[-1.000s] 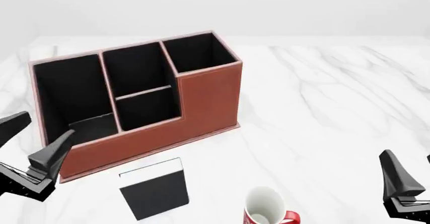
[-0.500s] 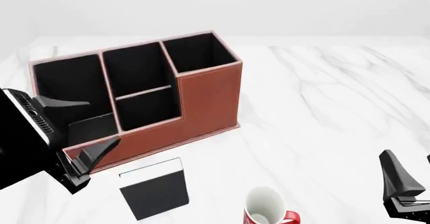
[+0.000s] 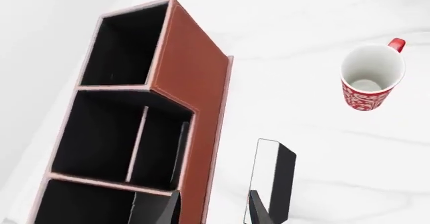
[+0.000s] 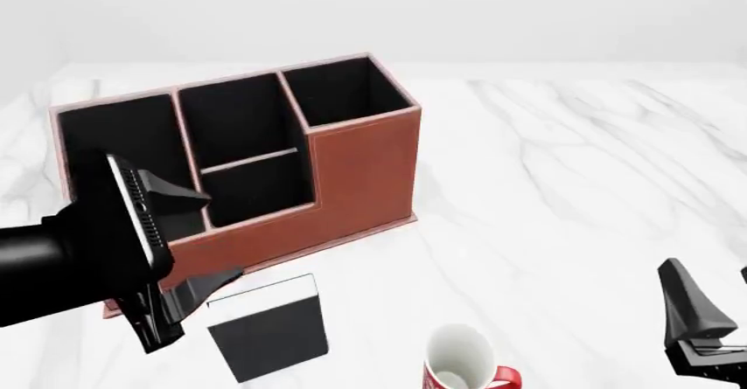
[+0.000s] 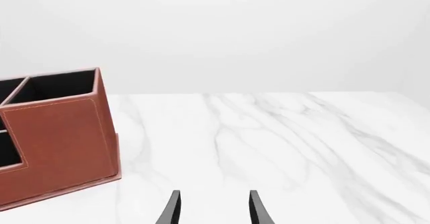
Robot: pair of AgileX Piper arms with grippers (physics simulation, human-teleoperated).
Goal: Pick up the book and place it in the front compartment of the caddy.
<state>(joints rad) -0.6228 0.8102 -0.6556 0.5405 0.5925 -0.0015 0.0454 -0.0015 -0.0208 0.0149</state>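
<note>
The black book (image 4: 268, 326) with its white page edge stands upright on the table in front of the caddy (image 4: 362, 166); it also shows in the left wrist view (image 3: 277, 176). The red-brown caddy stands at the back left. Its front compartment (image 4: 259, 190) is the shallow middle pocket behind the low wall, also in the left wrist view (image 3: 161, 148). My left gripper (image 4: 201, 242) is open and empty, hovering over the caddy's low front wall just left of the book; in its wrist view (image 3: 211, 211) one finger is over the caddy, the other beside the book. My right gripper (image 4: 715, 319) is open and empty at the front right.
A white-and-red mug (image 4: 461, 364) stands upright right of the book near the front edge; it also shows in the left wrist view (image 3: 371, 78). The right wrist view shows the caddy's tall end (image 5: 60, 133) and white marble table (image 5: 282, 143).
My left arm has swung in from the far left toward the right, now over the caddy's front wall near the book. The right arm, book and mug have not moved.
</note>
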